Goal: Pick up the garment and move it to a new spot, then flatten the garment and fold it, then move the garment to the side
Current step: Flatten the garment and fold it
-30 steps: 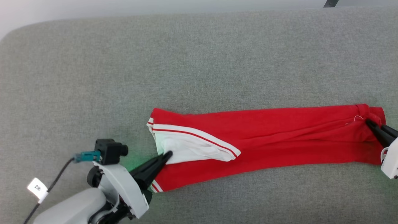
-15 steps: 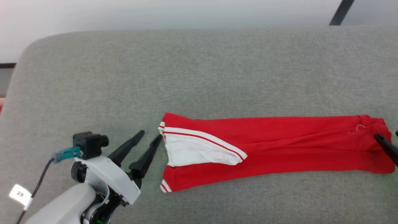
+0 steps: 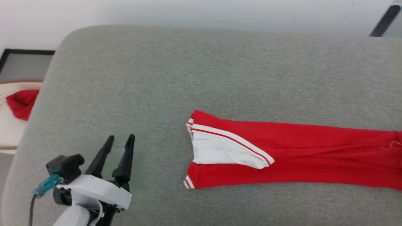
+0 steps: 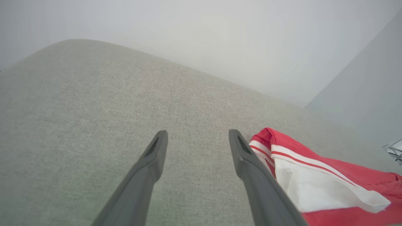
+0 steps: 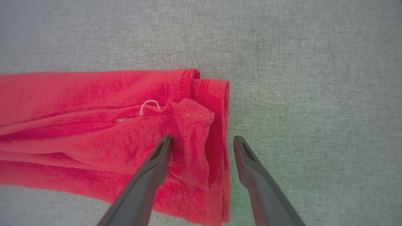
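Observation:
The garment (image 3: 298, 153), a red T-shirt folded into a long strip, lies flat across the grey cushion, its white sleeve (image 3: 220, 150) with striped trim at the left end. My left gripper (image 3: 120, 140) stands open at the lower left, well clear of the sleeve end, nothing between its fingers. From the left wrist the sleeve end of the garment (image 4: 314, 185) lies just right of that open gripper (image 4: 198, 134). My right gripper (image 5: 202, 139) hovers open above the hem end of the garment (image 5: 103, 125), holding nothing.
The grey cushion (image 3: 188, 69) has a rounded far-left corner and a pale wall behind. Off its left edge a pale basket (image 3: 9, 131) holds a small plain red cloth (image 3: 20, 103). A dark bar (image 3: 384, 18) leans at the top right.
Both grippers opened and let go of the garment, which now lies loose. My left gripper pulled back from the sleeve end. The head camera turned left, shifting the whole picture right.

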Robot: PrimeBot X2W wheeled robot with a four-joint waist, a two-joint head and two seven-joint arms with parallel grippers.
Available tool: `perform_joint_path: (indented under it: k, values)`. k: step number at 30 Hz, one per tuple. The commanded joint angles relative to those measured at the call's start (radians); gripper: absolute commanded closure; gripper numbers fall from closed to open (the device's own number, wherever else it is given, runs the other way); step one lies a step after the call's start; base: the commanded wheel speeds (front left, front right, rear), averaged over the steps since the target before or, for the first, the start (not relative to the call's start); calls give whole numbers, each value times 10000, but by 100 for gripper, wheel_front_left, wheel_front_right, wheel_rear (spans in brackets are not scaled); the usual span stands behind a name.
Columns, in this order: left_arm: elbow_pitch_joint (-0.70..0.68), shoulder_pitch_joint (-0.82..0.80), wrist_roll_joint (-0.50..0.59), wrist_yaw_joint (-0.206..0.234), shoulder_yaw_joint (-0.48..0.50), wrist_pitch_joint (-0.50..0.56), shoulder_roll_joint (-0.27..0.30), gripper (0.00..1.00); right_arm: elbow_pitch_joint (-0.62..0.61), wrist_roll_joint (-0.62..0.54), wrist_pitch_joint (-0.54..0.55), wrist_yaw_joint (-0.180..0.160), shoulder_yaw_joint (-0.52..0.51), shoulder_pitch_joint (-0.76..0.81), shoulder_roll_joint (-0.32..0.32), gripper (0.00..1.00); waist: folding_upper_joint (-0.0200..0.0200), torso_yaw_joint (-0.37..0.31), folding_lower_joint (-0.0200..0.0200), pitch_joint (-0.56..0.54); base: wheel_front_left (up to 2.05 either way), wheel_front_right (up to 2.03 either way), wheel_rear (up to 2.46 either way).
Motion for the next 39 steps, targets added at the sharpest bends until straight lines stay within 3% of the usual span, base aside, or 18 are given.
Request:
perform_joint_path:
  k: [1, 8, 11, 23, 24, 25, 26, 28, 35, 39]
  values:
    - [-45, 124, 574, -51, 239, 9, -122, 0, 90, -170, 187, -17, -153, -70, 94, 0, -1, 298, 0, 39, 0, 0, 0]
    - [-378, 474, 3572, 166, 1327, 8, -818, 0, 792, -831, 1328, -17, -701, -396, 724, 0, -1, 565, 0, -55, 0, 0, 0]
    - [-475, 627, 4417, 55, 1686, 8, -1133, 0, 1068, -1079, 1717, -17, -894, -416, 1030, 0, -1, 610, 0, -100, 0, 0, 0]
    - [45, 870, 6088, -714, 2701, 8, -2235, 0, 1622, -2247, 2065, -19, -945, -40, 1759, 2, -1, 603, 0, 78, 0, 0, 0]
    - [104, 866, 6163, -780, 2794, 8, -2305, 0, 1613, -2263, 2045, -19, -935, -22, 1824, 19, -1, 593, 0, 88, 0, 0, 0]
    - [149, 861, 6243, -813, 2876, 8, -2355, 0, 1596, -2266, 1966, -19, -932, -16, 1868, 49, -1, 584, 0, 95, 0, 0, 0]
    - [180, 854, 6325, -873, 2958, 8, -2407, 0, 1579, -2285, 1926, -19, -930, -14, 1889, 60, -1, 576, 0, 97, 0, 0, 0]
    - [235, 850, 6462, -955, 3109, 8, -2505, 0, 1556, -2287, 1822, -19, -921, -11, 1930, 100, -1, 555, 0, 95, 0, 0, 0]
    - [288, 925, 6709, -1155, 3601, 8, -2715, 0, 1378, -2102, 1170, -19, -1116, -241, 2041, 100, -1, 308, 0, 47, 0, 0, 0]
    - [243, 1056, 6577, -1223, 3937, 8, -2806, 0, 1296, -2076, 546, -31, -1540, -438, 1775, 100, -1, -29, 0, 101, 0, 0, 0]
